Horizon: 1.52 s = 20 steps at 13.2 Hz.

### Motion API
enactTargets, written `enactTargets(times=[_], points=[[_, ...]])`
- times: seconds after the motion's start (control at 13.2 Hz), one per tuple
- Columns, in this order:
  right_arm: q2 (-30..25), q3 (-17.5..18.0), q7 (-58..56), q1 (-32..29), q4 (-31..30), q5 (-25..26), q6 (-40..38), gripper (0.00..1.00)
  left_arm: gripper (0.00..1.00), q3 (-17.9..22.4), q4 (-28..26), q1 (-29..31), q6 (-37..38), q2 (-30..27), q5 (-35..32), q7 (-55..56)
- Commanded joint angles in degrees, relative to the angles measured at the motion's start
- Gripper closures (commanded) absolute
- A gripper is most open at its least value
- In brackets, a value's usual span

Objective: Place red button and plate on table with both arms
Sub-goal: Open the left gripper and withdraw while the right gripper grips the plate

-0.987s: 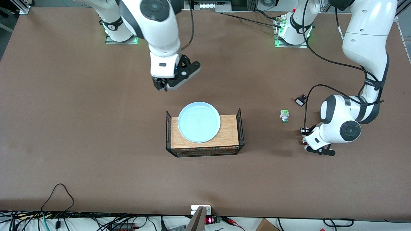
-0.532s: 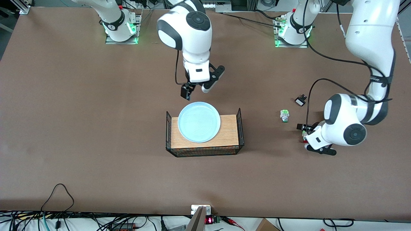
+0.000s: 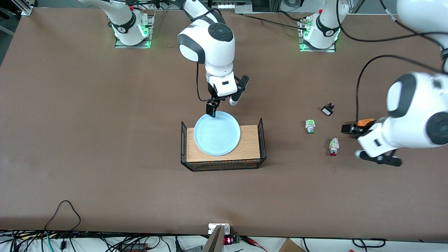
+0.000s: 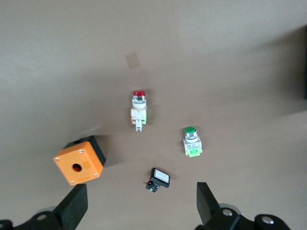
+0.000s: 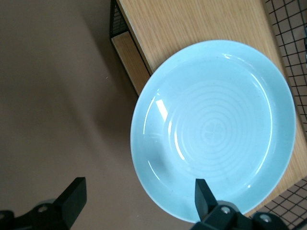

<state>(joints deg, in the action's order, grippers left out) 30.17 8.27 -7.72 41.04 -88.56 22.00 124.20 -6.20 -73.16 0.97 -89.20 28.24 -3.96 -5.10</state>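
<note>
1. While the red button (image 3: 333, 147) lies free on the brown counter (image 3: 87, 140), toward the left arm's end, the left claw (image 4: 139, 203) hangs released and empty over that patch, with nothing between its fingers.
2. Just beside the red button sit a green button (image 3: 310, 126), a small black switch (image 3: 327, 110) and an orange box (image 4: 80, 159); all four are apart from one another.
3. The plate (image 3: 217, 133) rests on a wooden board (image 3: 250, 141) inside a black wire frame (image 3: 260, 140) near the middle of the counter, not yet on the counter itself.
4. The right claw (image 5: 139, 201) is over the plate's rim on the edge toward the arm bases, fingers (image 3: 210, 109) spread wide and holding nothing.
5. Handling, as I judge it: the plate looks stiff, glossy and likely slippery, and it could chip if dropped. Its low rim is the only sensible hold, one finger inside and one outside, where it overhangs the board.
6. The red button seems light and rigid, small enough to roll or skid if nudged.
7. Hard to make out: the left claw is blurred in the front view and its finger bases are cut off in the wrist view; the orange box is mostly hidden by the left arm from the front.
</note>
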Motion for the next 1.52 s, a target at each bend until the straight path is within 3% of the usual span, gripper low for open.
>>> enactTargets(times=[0.0,0.23,0.38,0.53,0.61,0.76,0.84,0.91,1.22,1.44], points=[[1.3,-0.4,-0.7,1.0,0.1,1.6,1.4,0.00,0.00,0.5,6.9,0.6,2.0,0.3,1.3,-0.1],[2.1,-0.4,-0.7,1.0,0.1,1.9,2.8,0.04,0.00,0.8,14.4,1.4,-0.6,1.4,1.9,-0.1],[2.3,-0.4,-0.7,1.0,0.1,1.9,3.4,0.14,0.00,0.8,13.8,1.9,-0.3,0.6,2.5,2.4],[2.3,-0.4,-0.8,1.0,0.1,2.6,3.3,0.25,0.00,0.4,6.8,2.0,-0.3,-4.1,2.1,5.4],[2.3,-0.4,-0.8,1.0,0.1,2.7,3.3,0.31,0.00,0.3,0.6,2.9,-3.3,-7.7,2.4,5.3],[2.3,-0.4,-0.8,1.1,0.1,2.7,3.3,0.41,0.00,0.1,-17.9,4.0,-13.8,-19.7,2.6,5.4],[2.3,-0.4,-0.8,1.2,0.1,2.7,3.0,0.42,0.00,0.1,-22.8,4.0,-15.0,-23.4,2.7,6.1],[2.3,-0.4,-0.8,1.3,0.1,2.7,2.9,0.47,0.00,0.1,-24.1,4.0,-14.3,-24.6,2.7,6.2],[1.8,-0.4,-0.7,1.6,-0.1,2.7,2.5,0.69,0.00,0.1,-20.2,4.0,-0.8,-24.6,2.8,6.1],[1.6,-0.4,-0.5,1.8,0.0,2.7,2.4,0.91,0.00,0.1,-18.8,3.3,-0.8,-24.2,2.7,5.9]])
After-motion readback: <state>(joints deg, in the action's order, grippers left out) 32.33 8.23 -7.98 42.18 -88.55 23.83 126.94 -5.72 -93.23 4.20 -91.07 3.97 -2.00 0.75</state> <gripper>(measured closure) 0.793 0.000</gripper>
